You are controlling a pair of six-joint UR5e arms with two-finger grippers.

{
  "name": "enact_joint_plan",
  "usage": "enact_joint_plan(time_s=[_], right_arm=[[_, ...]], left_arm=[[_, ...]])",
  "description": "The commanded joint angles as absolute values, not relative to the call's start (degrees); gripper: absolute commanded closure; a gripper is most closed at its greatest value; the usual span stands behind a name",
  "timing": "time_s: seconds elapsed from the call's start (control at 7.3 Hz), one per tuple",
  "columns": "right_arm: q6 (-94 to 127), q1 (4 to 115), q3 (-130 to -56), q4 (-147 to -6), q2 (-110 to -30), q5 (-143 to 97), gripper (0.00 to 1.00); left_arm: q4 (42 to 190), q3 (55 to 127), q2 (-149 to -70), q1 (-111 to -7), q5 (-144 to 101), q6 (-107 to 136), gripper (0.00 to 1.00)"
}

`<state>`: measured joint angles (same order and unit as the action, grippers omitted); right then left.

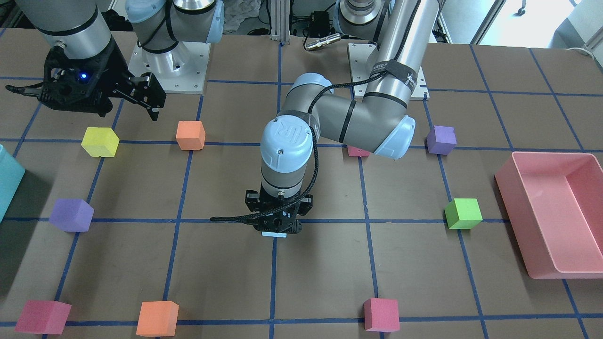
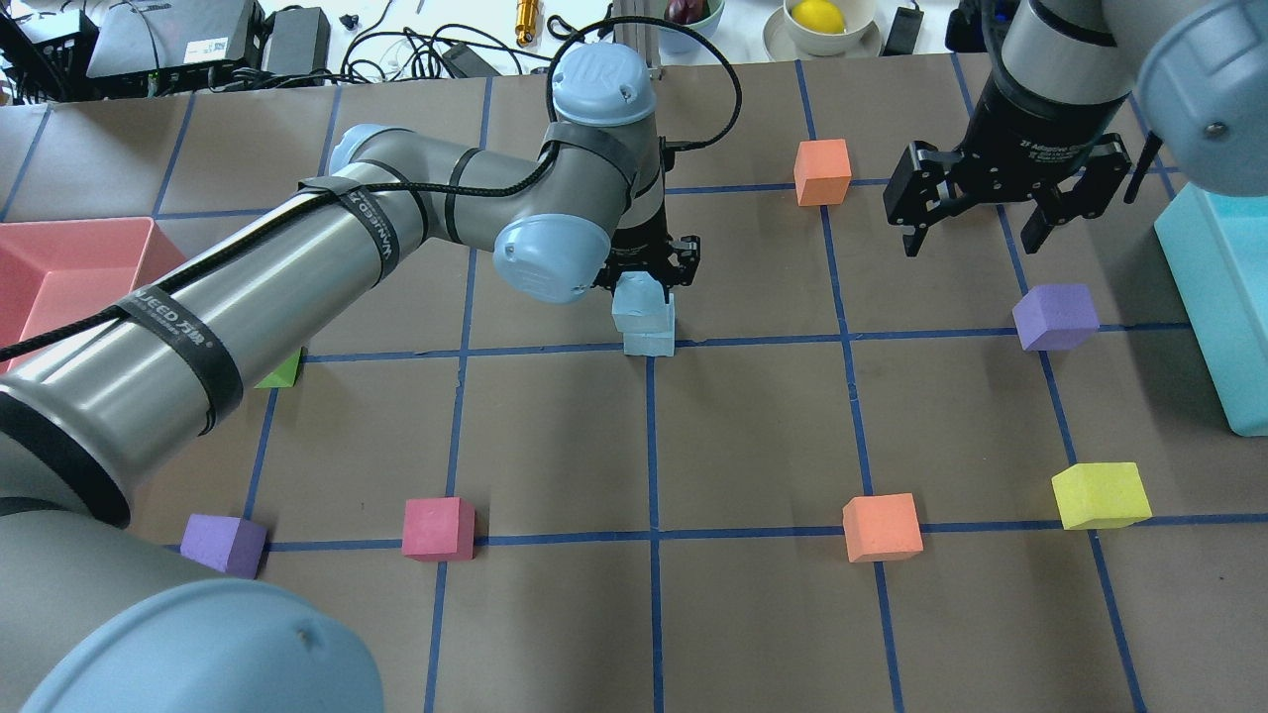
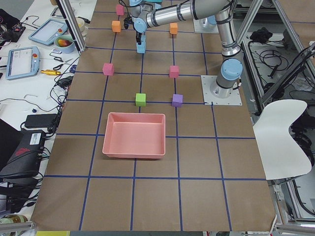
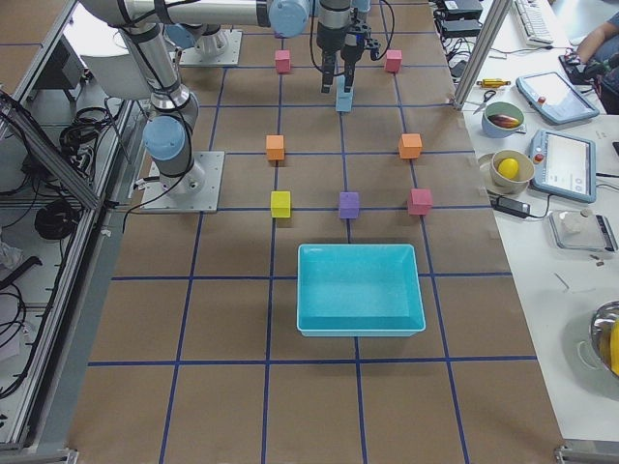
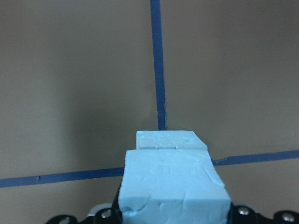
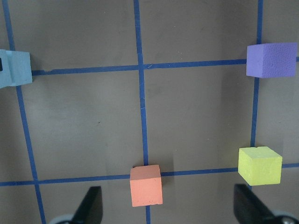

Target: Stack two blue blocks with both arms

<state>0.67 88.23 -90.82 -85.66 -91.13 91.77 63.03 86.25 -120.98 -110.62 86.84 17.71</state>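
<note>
Nearest to the left wrist lens: upper blue block (image 5: pixel 174 189), large at the bottom edge of that view, between the opening fingers of the left pincer (image 2: pixel 649 277). Placed on top of the lower blue block (image 5: pixel 171 139), a little shifted, with a strip of the lower top face visible beyond it. Cannot tell if pressed down fully or only touching.

Now from left to right in the overhead view. At the left edge of the brown surface (image 2: pixel 753 436), pink bin (image 2: pixel 69 282). Next, left arm (image 2: pixel 297 262), stretched across to the middle. There, both blue blocks as one small stack, right at a crossing of the blue tape lines (image 2: pixel 753 340), near the centre of the surface. Further right, orange cube (image 2: pixel 822 171), well apart from the stack. Just beside it, right pincer (image 2: pixel 973 238), hanging above the surface, fingers spread wide. Lower in the view and more to the right, purple cube (image 2: pixel 1056 317) on the surface. At the right edge, teal bin (image 2: pixel 1218 297).
</note>
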Motion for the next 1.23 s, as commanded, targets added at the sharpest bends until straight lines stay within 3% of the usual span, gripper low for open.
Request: enact_joint_plan(time_s=[0.0, 0.41, 0.68, 1.1], right_arm=[[0.5, 88.2, -90.4, -84.7, -91.5, 91.7, 0.0], [0.3, 88.4, -90.4, -84.9, -91.8, 91.7, 0.0], [0.3, 88.4, -90.4, -85.0, -91.8, 90.5, 0.0], [0.4, 88.3, -90.4, -85.1, -91.7, 90.3, 0.0]], left_arm=[[62.8, 86.0, -121.6, -111.0, 86.5, 18.0, 0.0], [66.9, 82.8, -116.1, -108.1, 87.0, 10.4, 0.0], [79.3, 80.1, -109.5, -103.6, 87.0, 7.2, 0.0], [86.2, 80.9, -99.4, -96.4, 88.4, -3.6, 0.0]])
